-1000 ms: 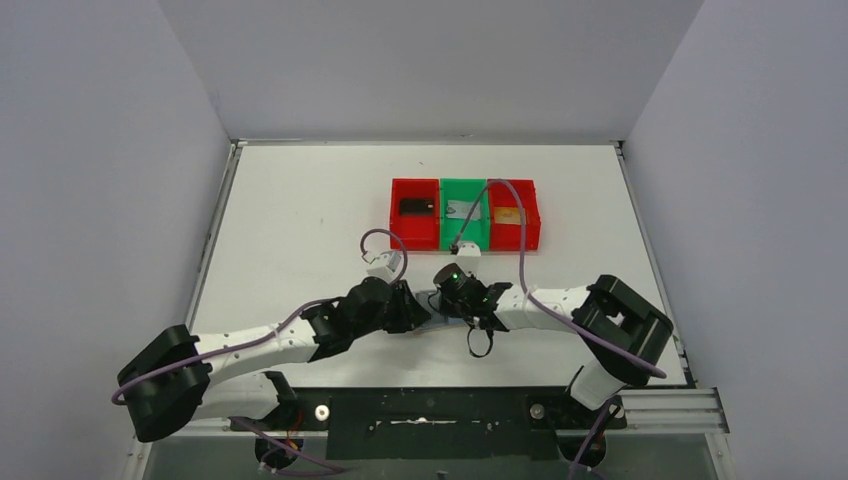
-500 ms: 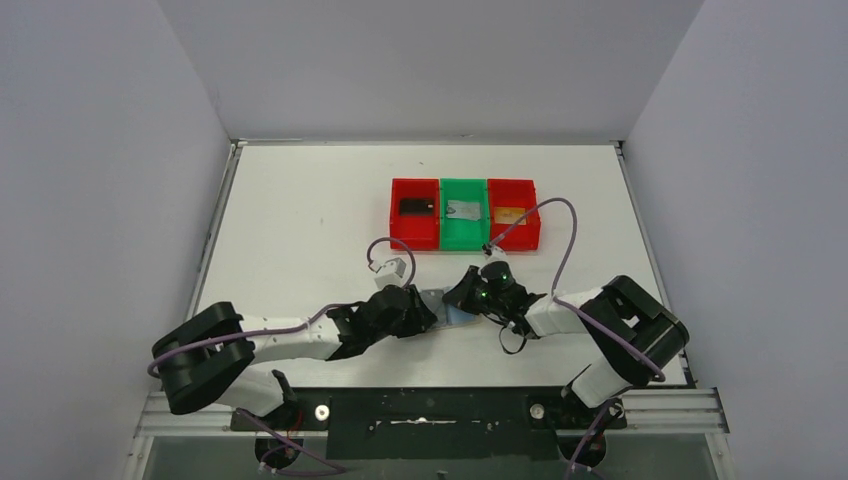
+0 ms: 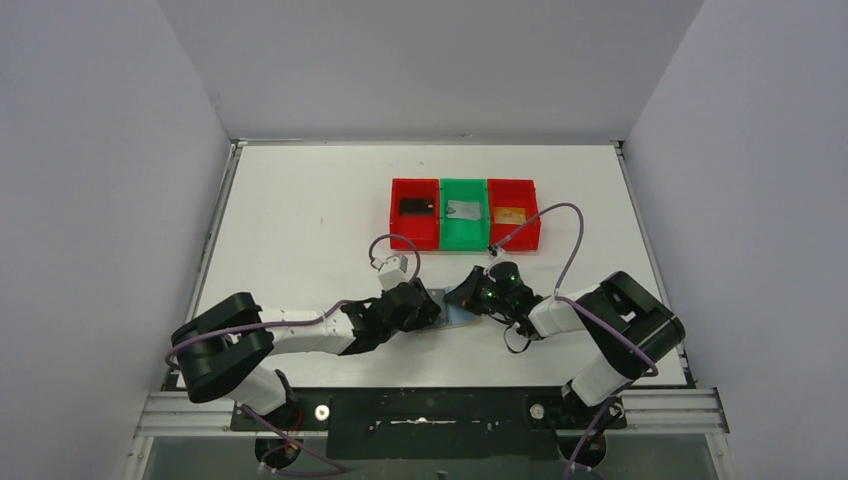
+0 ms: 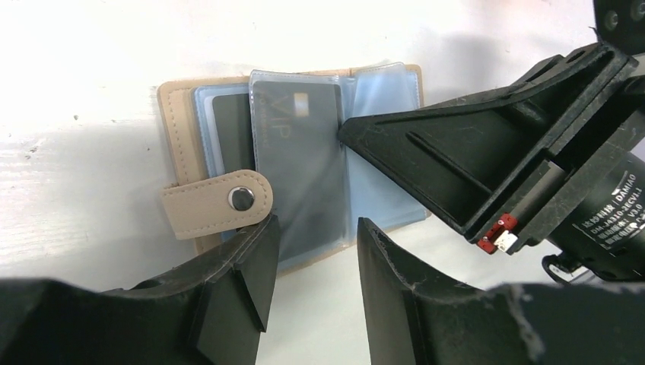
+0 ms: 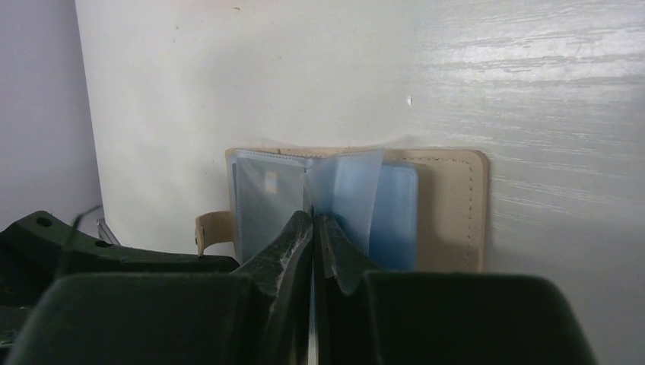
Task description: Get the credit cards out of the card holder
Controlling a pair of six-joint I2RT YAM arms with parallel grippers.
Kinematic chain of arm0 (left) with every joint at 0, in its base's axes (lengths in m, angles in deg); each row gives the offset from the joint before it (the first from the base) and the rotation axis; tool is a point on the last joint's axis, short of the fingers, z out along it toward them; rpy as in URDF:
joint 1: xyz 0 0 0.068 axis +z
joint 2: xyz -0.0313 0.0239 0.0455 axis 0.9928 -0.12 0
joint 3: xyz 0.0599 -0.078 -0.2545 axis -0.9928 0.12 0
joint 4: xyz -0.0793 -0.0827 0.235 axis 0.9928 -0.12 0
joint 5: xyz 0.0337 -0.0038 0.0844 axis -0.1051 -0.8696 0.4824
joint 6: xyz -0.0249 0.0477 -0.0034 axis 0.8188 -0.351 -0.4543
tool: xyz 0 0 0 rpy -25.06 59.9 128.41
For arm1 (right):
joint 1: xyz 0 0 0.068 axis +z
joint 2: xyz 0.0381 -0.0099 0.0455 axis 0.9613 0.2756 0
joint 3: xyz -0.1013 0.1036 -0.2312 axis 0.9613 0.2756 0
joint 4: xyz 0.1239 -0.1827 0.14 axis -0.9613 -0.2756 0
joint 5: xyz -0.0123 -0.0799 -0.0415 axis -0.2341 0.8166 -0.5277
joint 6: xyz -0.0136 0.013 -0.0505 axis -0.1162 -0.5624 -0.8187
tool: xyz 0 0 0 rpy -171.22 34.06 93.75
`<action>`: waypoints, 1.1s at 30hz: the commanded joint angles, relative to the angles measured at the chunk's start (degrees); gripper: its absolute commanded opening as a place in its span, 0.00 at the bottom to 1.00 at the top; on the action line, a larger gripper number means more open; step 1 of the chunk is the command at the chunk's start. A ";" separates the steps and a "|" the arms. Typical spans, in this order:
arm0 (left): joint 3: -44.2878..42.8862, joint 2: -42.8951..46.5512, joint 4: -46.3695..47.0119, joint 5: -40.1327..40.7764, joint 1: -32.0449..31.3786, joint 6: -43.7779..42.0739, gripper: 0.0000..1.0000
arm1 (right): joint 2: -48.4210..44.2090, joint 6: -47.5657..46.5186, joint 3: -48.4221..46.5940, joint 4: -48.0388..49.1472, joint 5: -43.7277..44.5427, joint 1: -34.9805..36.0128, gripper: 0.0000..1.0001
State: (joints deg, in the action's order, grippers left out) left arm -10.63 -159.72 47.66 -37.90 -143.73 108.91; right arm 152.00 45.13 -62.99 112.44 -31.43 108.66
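Observation:
The tan card holder (image 3: 452, 306) lies open on the table between my grippers, showing its pale blue lining and clear sleeves (image 4: 304, 163) (image 5: 357, 201). A grey credit card marked VIP (image 4: 293, 148) sits in a raised sleeve, with a darker card (image 4: 230, 129) behind it. The closure tab (image 4: 217, 204) lies by my left finger. My left gripper (image 4: 312, 255) (image 3: 425, 306) is open and empty at the holder's near edge. My right gripper (image 5: 312, 226) (image 3: 472, 296) is shut, its tips pressed at the holder's fold between sleeves. I cannot tell whether it pinches a sleeve.
Three bins stand in a row at the back. The left red bin (image 3: 398, 225) holds a black card (image 3: 417, 207), the green bin (image 3: 462, 240) a silver-grey card (image 3: 462, 210), and the right red bin (image 3: 532, 232) a gold-orange card (image 3: 509, 215). Purple cables loop above both wrists.
The right gripper has shifted right and the left gripper has come in toward it. The card holder, partly hidden under the grippers a second ago, now lies open between them.

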 commanded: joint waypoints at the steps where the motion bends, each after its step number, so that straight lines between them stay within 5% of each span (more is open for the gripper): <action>1: -2.85 -1.34 -1.08 2.96 -0.20 1.19 0.42 | 3.19 -2.55 2.39 -7.86 3.37 -1.24 0.00; 15: -3.83 -1.96 -3.58 4.82 -0.77 1.75 0.45 | 4.05 -2.38 2.49 -6.82 2.36 -1.86 0.00; 26: -3.84 -3.70 2.84 0.66 -0.73 0.19 0.41 | 3.10 -2.53 2.47 -6.82 1.47 -2.05 0.01; 33: -2.40 -2.69 12.58 -4.55 0.39 -2.98 0.37 | 0.02 -3.47 2.80 -4.54 -2.40 -2.05 0.14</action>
State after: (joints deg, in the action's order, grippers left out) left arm -12.21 -162.80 50.13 -38.29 -144.10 108.63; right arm 153.05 45.26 -62.66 114.69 -34.71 107.17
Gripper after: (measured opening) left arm 0.378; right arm 0.104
